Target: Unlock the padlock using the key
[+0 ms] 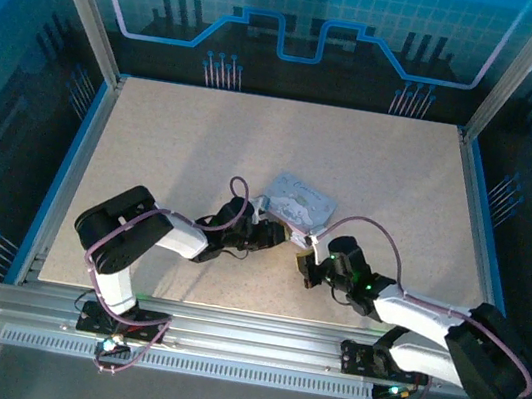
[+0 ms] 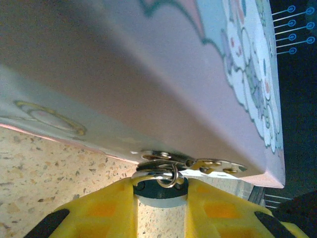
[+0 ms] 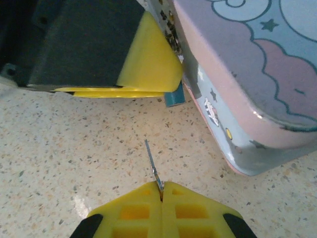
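Right gripper [image 3: 161, 187], bottom centre of its wrist view: jaws fully closed, pinching the key [image 3: 152, 162] by its head. The slim stem sticks out up-frame, leaning slightly left, tip in free air above the table [image 3: 74, 148].

Bare tabletop lies between the key tip and the left gripper [image 3: 148, 74], which sits in the upper left of that view. A small teal bit shows just under its yellow finger, probably the lock's edge, can't confirm.

Left wrist view: left gripper [image 2: 159, 198] is closed down partway, its two yellow fingers clamped either side of the padlock [image 2: 157, 190], at bottom centre. The shackle looks closed through the hasp on the lower edge of the box [image 2: 148, 74]. The box fills the upper part of the frame.

Overhead: both grippers meet at the box's near edge, box [image 1: 298, 203] mid-table.

My read on progress: key in hand and lock braced, so the setup is done. The key is not in the lock. I can't see the keyhole, so alignment is unknown. Left to do: line up, insert, turn, pop the shackle.
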You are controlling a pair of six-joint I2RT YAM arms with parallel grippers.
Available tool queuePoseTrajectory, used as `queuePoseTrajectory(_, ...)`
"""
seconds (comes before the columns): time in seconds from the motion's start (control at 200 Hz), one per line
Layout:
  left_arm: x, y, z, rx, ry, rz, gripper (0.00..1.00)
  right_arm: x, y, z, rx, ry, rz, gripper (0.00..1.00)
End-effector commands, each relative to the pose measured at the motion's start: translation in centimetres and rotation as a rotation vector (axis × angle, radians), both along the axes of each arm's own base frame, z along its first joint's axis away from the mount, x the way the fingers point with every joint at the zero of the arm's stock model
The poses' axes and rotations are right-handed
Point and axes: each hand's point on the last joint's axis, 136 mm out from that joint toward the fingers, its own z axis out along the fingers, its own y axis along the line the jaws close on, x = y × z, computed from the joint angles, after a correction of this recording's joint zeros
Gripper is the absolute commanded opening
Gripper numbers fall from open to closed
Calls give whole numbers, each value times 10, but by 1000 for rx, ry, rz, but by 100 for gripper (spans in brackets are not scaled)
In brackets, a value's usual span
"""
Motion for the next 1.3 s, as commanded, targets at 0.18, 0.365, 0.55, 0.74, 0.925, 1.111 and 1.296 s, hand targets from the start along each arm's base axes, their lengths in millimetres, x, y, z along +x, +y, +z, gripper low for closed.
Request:
queuePoseTrajectory(0.18,2,-10,28,-62,-32,-4,25,18,8,-1,-13,-74,-12,1)
queuePoseTrajectory(0.365,2,-11,28,-63,-34,-4,25,24,11,-3,-16,-86,-18,1)
queuePoseTrajectory(0.55,1,-10,27,-57,-30,0,25,28,11,-1,-14,-103,-30,1)
queuePoseTrajectory(0.74,1,-10,26,-51,-30,-1,25,29,12,-1,-9,-103,-24,2)
queuePoseTrajectory(0.925,1,-10,27,-51,-32,-1,25,29,12,1,-1,-107,-24,2)
queuePoseTrajectory(1.111,1,-10,27,-46,-32,-3,25,28,15,2,11,-107,-9,2)
queuePoseTrajectory(1.296,1,-11,27,-45,-34,-2,25,28,17,3,21,-107,1,2)
